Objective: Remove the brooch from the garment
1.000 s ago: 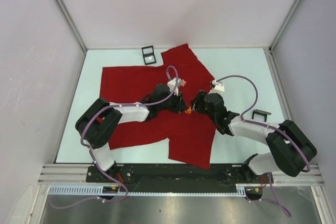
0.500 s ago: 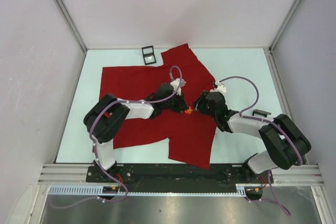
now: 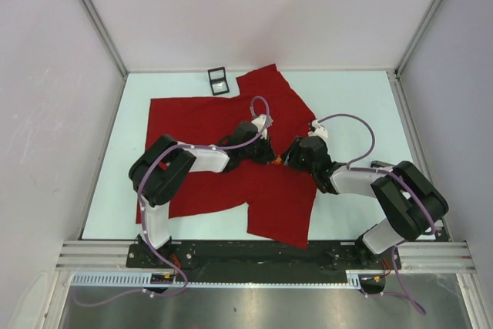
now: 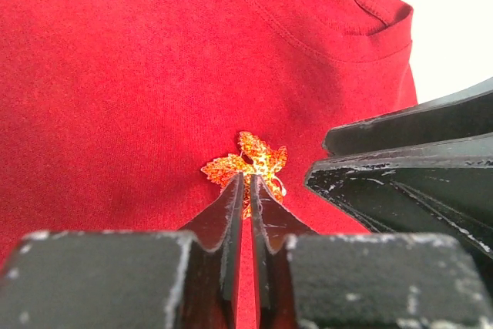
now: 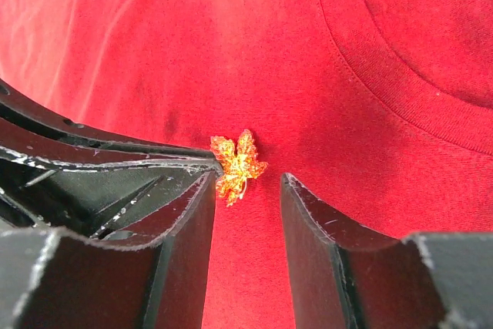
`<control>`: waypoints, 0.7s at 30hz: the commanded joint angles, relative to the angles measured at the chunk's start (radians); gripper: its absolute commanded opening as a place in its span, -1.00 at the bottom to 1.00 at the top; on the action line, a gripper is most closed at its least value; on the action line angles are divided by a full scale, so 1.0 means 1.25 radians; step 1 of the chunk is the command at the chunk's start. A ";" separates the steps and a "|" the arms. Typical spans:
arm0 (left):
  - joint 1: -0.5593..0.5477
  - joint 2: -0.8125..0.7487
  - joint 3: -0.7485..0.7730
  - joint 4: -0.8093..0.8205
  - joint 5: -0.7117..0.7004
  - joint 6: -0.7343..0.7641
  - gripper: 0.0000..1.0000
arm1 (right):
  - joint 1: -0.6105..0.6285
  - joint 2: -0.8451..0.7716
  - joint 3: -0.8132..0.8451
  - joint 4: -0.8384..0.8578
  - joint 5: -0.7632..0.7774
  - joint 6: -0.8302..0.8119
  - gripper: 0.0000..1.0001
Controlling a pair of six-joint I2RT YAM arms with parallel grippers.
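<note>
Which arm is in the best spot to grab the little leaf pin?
Probably the right. The right gripper is open with the brooch just ahead between its fingertips. The left gripper is nearly shut at the brooch's edge.

Hidden behind left gripper (image 4: pixel 247 179) tips: lower edge of the brooch (image 4: pixel 249 159). Cut off by both wrist views' edges: the garment (image 4: pixel 115 75). Too small from above: brooch shape.

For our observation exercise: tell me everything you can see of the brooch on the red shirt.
The brooch is a small leaf-shaped pin, glittery orange and gold. It lies flat on the red shirt near the collar. The nearly shut left tool seems to pinch its edge; the open right tool points at it.
</note>
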 commanded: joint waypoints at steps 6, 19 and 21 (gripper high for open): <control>0.005 0.006 0.016 -0.001 -0.024 -0.016 -0.84 | -0.030 0.035 0.018 0.037 -0.039 0.031 -0.13; 0.006 0.004 0.010 0.006 -0.017 -0.019 -0.86 | -0.050 0.120 0.018 0.147 -0.174 0.059 -0.23; 0.006 0.004 0.010 0.008 -0.017 -0.019 -0.86 | -0.050 0.134 0.018 0.160 -0.179 0.063 -0.30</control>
